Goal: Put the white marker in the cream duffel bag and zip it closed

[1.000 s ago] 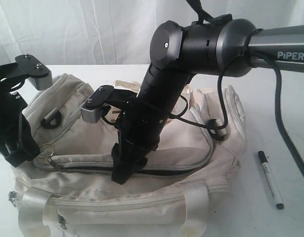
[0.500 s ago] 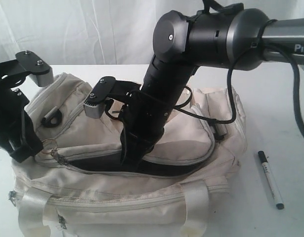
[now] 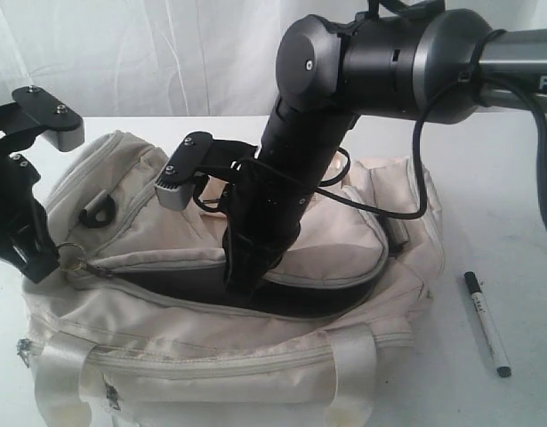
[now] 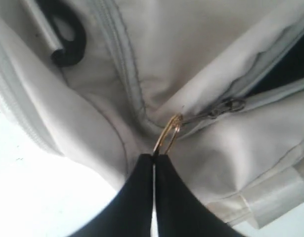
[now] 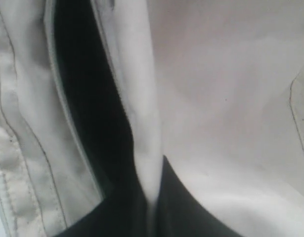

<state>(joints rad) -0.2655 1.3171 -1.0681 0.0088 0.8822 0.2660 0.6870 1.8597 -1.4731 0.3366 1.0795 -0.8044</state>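
Note:
The cream duffel bag point(image 3: 166, 329) lies across the table with its top zipper parted over a dark opening point(image 3: 202, 289). My right gripper point(image 3: 240, 283) reaches across the middle and is shut on the edge of the bag's top flap point(image 5: 142, 123), holding it up; in the right wrist view my right gripper point(image 5: 152, 190) pinches that fabric beside the dark opening point(image 5: 87, 98). My left gripper point(image 3: 42, 262) is shut on the metal ring zipper pull point(image 3: 68, 253) at the bag's left end. The left wrist view shows the gripper point(image 4: 154, 157) holding the ring point(image 4: 167, 133). The white marker point(image 3: 486, 325) lies on the table to the right of the bag.
The right arm and its black cable point(image 3: 406, 209) hang over the bag's middle. A black buckle point(image 3: 95, 212) sits on the bag's left top. Webbing handles point(image 3: 353, 365) cross the near side. White table point(image 3: 513, 178) surrounds the bag, with a white curtain behind.
My right gripper closed on the top flap, and the dark opening grew wider. My left gripper shifted slightly left with the ring. The marker stayed put.

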